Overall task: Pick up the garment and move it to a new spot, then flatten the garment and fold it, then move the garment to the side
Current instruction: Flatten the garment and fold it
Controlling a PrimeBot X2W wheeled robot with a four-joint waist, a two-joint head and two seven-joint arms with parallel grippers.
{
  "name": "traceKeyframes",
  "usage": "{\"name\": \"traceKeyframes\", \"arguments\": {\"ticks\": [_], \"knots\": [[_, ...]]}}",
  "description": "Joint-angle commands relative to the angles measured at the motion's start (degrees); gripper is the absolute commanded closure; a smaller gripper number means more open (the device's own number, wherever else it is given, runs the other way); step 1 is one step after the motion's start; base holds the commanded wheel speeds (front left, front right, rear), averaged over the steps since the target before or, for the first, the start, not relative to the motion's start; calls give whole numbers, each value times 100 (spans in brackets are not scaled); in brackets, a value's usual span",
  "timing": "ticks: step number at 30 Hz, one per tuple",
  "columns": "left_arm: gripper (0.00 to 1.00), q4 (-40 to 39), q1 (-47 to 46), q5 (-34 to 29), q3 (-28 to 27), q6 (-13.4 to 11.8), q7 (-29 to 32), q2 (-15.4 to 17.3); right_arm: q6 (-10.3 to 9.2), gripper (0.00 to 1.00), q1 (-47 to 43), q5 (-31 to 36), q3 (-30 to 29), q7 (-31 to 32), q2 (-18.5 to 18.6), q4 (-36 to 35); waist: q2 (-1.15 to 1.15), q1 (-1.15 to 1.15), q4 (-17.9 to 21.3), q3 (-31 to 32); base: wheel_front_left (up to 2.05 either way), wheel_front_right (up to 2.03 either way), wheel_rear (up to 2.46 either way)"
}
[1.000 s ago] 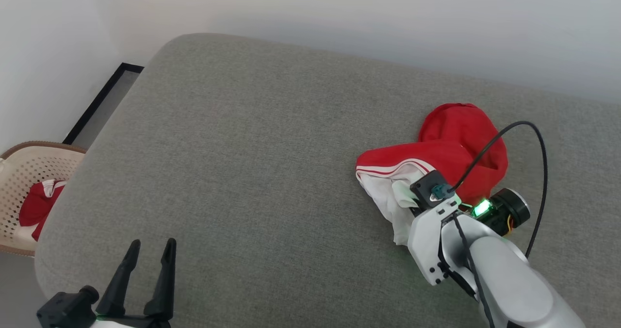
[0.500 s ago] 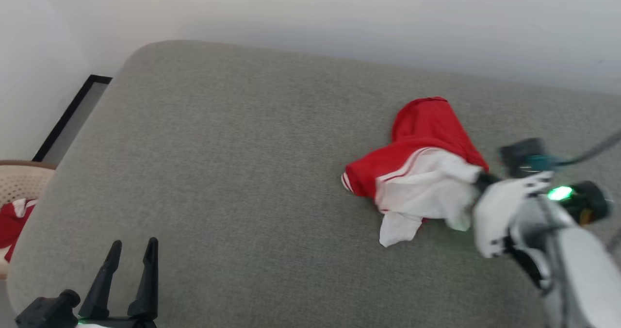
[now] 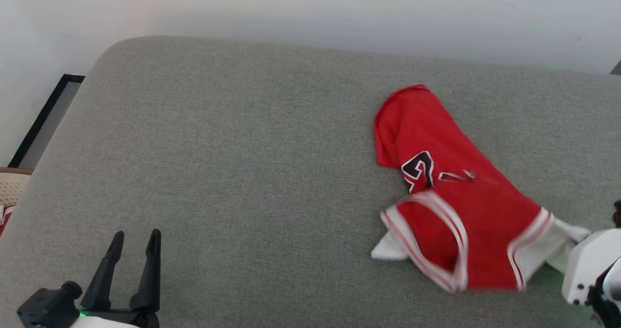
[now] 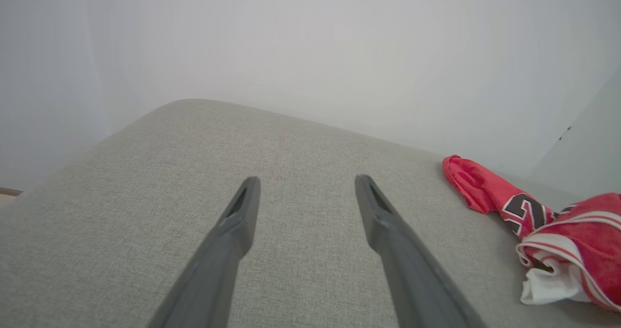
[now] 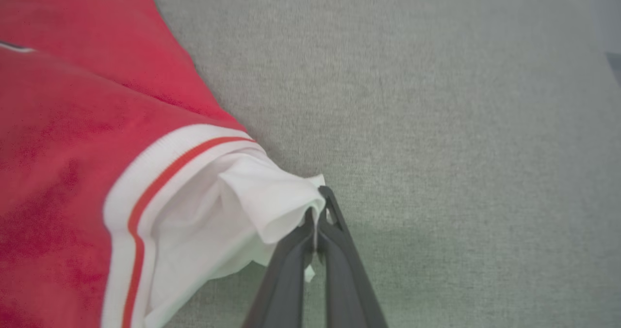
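The garment [image 3: 451,197], a red jersey with a black number and striped trim, lies stretched out on the right of the grey cushion [image 3: 242,148]. Its far end rests on the cushion while its near white corner is pulled toward my right wrist housing [image 3: 589,265]. In the right wrist view my right gripper [image 5: 318,211] is shut on that white corner of the garment [image 5: 73,148], just above the cushion. My left gripper [image 3: 137,235] stands open and empty at the lower left. In the left wrist view, the left gripper [image 4: 306,181] has the garment [image 4: 558,221] far off to its right.
A pale wall runs behind the cushion. Past the cushion's left edge a woven basket [image 3: 9,187] holds red cloth, with a dark floor strip [image 3: 43,119] beyond it. The cushion's rounded left corner is at the back, well away from my left gripper.
The head camera has turned. My right gripper has pulled the garment's white corner to the right, drawing the bunched jersey out long so its number shows. The left gripper stays open.
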State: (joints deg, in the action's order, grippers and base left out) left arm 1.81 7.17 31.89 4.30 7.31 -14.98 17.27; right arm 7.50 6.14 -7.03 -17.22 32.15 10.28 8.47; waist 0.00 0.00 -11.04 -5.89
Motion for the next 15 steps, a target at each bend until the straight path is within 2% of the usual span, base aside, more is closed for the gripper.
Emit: {"name": "traceKeyframes", "arguments": {"ticks": [1,6,7,8,9,15], "knots": [[0,14,-87,48,26,17,-28,38,-2,100,24,83,30,-39,51,177,0,0,6,-21,0,0,0],[0,51,-146,114,166,17,-29,136,-2,100,272,32,149,-174,66,834,0,0,39,-70,0,0,0],[0,59,-160,143,201,17,-28,162,-2,84,328,56,192,-204,105,916,0,0,51,-76,0,0,0],[0,72,-171,174,242,17,-29,207,-2,75,386,59,246,-197,122,972,0,0,74,-79,0,0,0],[0,81,-186,205,289,17,-29,242,-2,0,425,36,314,-180,144,998,0,0,96,-81,0,0,0],[0,126,-257,528,666,17,-29,561,-2,0,556,-249,604,29,342,721,0,0,310,-75,0,0,0]]}}
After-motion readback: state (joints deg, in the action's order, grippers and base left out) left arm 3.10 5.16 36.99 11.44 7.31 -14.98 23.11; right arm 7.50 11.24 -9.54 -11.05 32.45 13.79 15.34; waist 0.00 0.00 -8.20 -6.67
